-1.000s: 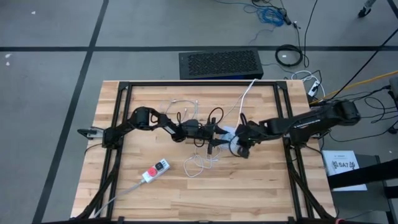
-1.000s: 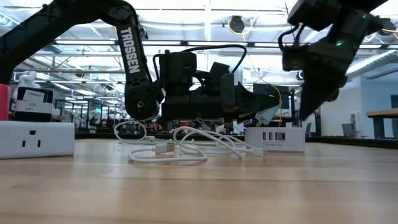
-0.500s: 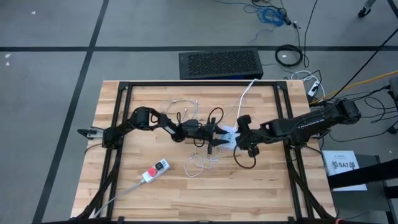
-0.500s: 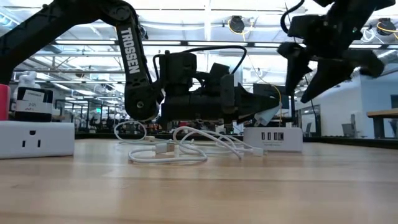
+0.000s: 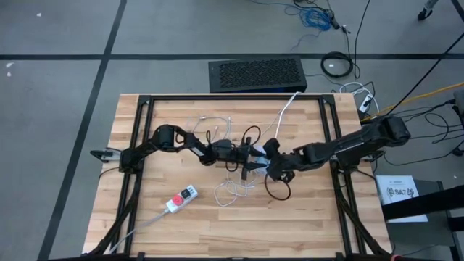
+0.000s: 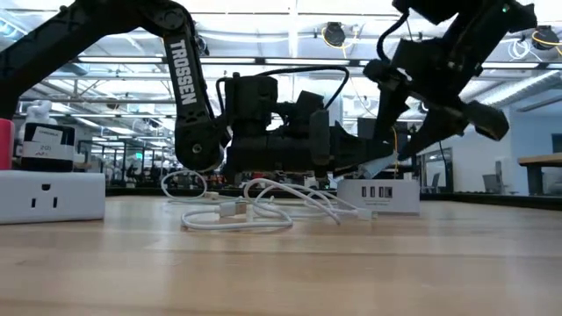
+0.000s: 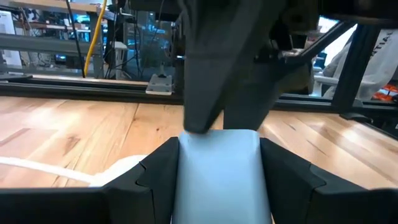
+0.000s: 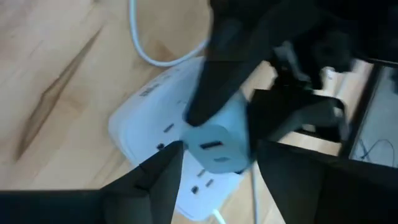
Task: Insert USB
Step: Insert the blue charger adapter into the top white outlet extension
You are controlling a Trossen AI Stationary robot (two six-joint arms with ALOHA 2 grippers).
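High view: right claw (image 5: 274, 161) has moved left since a second ago, now touching left claw (image 5: 254, 156) over the white charger (image 5: 265, 159) at counter (image 5: 304, 225) centre.
Low view: right claw released, above charger (image 6: 378, 194).
Left wrist view: left claw grasps charger (image 7: 217, 171).

USB hardware at the middle of my table.

I see a white rectangular plastic charger block (image 6: 379, 195) flat on the wood, its row of dark USB ports facing me in the low view. At its 9 o'clock there, a thin white cable (image 6: 255, 211) lies in loose loops, unplugged.
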